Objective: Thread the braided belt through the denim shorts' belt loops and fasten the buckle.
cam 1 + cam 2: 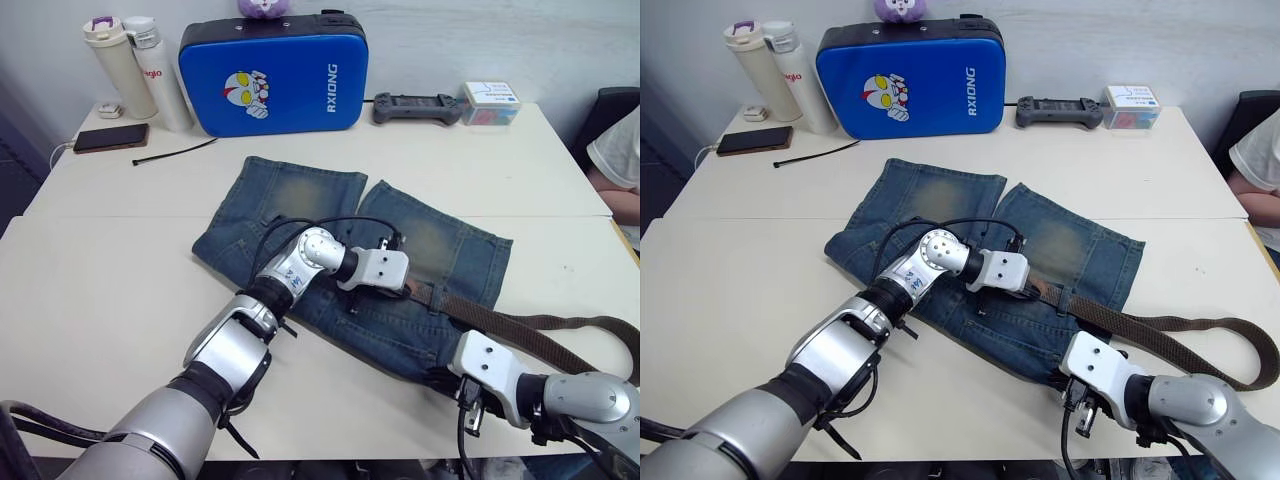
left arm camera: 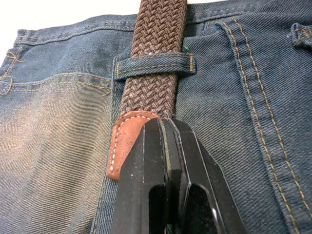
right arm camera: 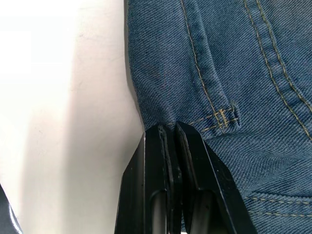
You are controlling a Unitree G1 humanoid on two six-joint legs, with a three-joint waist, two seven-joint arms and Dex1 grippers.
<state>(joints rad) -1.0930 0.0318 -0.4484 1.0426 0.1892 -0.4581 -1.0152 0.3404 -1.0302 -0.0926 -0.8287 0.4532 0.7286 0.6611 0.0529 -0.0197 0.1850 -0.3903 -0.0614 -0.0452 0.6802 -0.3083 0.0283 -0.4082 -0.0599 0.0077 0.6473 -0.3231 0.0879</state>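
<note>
The denim shorts (image 1: 350,260) lay flat on the white bench (image 1: 100,290), in front of the blue case (image 1: 272,78). The braided belt (image 2: 158,53) ran along their waistband and passed under one belt loop (image 2: 155,65), its leather tip (image 2: 124,141) just past that loop. My left end effector (image 2: 165,127) was pinched closed on the belt's tip, its fingers pressed together over the weave. From the shorts, the rest of the belt trailed away across the bench toward my right side and curved back in a loop (image 1: 1240,345). My right end effector (image 3: 169,130) was clamped on the edge of the shorts beside a stitched pocket corner (image 3: 224,116), fingers closed tight with denim between them.
</note>
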